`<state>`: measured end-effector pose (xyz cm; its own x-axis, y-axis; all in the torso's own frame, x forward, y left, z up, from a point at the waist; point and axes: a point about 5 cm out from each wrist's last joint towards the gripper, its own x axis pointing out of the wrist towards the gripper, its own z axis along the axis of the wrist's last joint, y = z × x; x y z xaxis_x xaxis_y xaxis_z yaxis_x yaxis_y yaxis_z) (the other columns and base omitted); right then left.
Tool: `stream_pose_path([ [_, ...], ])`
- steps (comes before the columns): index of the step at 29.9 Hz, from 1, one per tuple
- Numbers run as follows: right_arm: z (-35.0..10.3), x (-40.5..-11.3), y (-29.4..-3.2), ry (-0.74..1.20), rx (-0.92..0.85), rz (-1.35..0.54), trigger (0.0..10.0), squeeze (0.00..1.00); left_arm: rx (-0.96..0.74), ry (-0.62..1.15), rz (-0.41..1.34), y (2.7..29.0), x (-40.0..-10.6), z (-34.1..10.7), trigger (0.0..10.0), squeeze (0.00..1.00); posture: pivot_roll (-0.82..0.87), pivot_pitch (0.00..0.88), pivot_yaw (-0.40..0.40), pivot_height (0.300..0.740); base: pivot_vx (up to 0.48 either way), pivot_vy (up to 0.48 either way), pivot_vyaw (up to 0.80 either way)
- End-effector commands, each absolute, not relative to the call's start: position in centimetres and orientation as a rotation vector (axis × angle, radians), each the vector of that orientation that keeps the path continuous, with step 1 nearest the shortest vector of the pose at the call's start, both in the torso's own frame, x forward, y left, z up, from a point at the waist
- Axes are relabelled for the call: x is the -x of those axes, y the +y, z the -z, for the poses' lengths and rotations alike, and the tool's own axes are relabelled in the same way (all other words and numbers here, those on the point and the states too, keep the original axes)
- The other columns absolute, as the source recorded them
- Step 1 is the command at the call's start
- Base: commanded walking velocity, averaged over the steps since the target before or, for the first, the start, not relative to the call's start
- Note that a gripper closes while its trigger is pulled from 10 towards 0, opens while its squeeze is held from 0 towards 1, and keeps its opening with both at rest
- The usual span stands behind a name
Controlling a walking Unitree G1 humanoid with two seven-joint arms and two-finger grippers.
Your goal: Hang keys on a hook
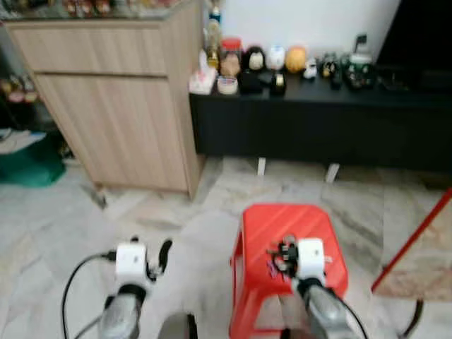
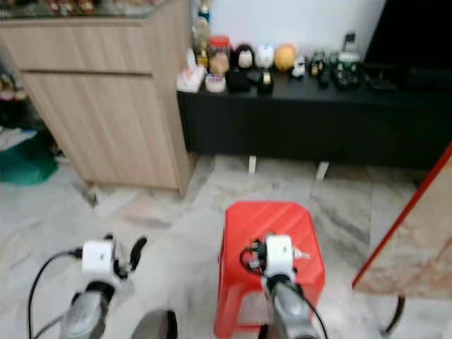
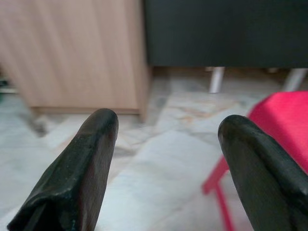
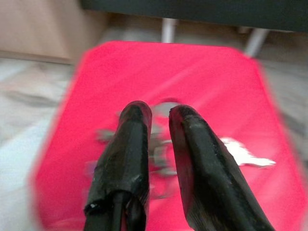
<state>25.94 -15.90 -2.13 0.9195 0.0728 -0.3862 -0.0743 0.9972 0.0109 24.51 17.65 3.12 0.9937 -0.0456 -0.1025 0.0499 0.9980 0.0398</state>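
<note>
You're looking down at a pale marble-tile floor (image 1: 78,212), veined grey and tan. Back left stands a light wood cabinet (image 1: 120,106), its foot on the floor. To its right, along the white wall, runs a long low black desk (image 1: 318,123) on short pale legs, with a gap underneath. Its top is crowded with jars, bottles and small figurines (image 1: 254,67), bunched at the cabinet end and trailing right. A green bin-like object (image 1: 28,166) sits at far left beside the cabinet, blurred. At far right a red-edged panel (image 1: 420,251) leans into frame, close to the stool.

Open floor lies between cabinet, desk and the red plastic stool (image 1: 282,226) at centre-bottom. The stool stands well clear of the desk and cabinet, with free floor on its left.

Your left tool (image 1: 164,256) hangs over bare floor left of the stool, fingers (image 3: 82,168) spread wide, released, nothing between them.

Your right tool (image 4: 159,125) is over the stool seat, fingers nearly together, clenched down at the keys (image 4: 243,155). The keys lie on the red seat, ring and silver blades fanned around the fingertips. Right wrist view is motion-blurred; you can't tell if the ring is actually pinched.
</note>
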Motion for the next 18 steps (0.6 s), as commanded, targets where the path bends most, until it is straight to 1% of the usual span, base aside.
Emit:
stream_pose_path([
  [1, 2.0, -26.1, -15.2, 0.391, -0.008, -0.087, 10.0, 0.00, -0.052, 0.100, 0.035, 18.3, -24.5, -3.3, 10.0, 0.00, 0.01, 0.004, -0.019, 0.612, 0.262, 0.000, 0.41],
  [5, 2.3, -26.0, -15.5, 0.409, -0.010, -0.082, 10.0, 0.00, -0.052, 0.100, 0.035, 18.3, -24.5, -3.3, 10.0, 0.00, 0.01, 0.004, -0.019, 0.612, 0.259, 0.000, 0.46],
  [14, 2.8, -25.6, -15.4, 0.446, -0.014, -0.073, 10.0, 0.00, -0.051, 0.101, 0.039, 18.3, -24.6, -3.3, 10.0, 0.00, 0.01, 0.005, -0.018, 0.612, 0.256, 0.000, 0.00],
  [18, 3.1, -25.5, -15.7, 0.485, -0.005, -0.042, 10.0, 0.00, -0.054, 0.111, 0.046, 18.3, -24.5, -3.1, 10.0, 0.00, 0.01, 0.005, -0.018, 0.612, 0.000, 0.000, 0.00],
])
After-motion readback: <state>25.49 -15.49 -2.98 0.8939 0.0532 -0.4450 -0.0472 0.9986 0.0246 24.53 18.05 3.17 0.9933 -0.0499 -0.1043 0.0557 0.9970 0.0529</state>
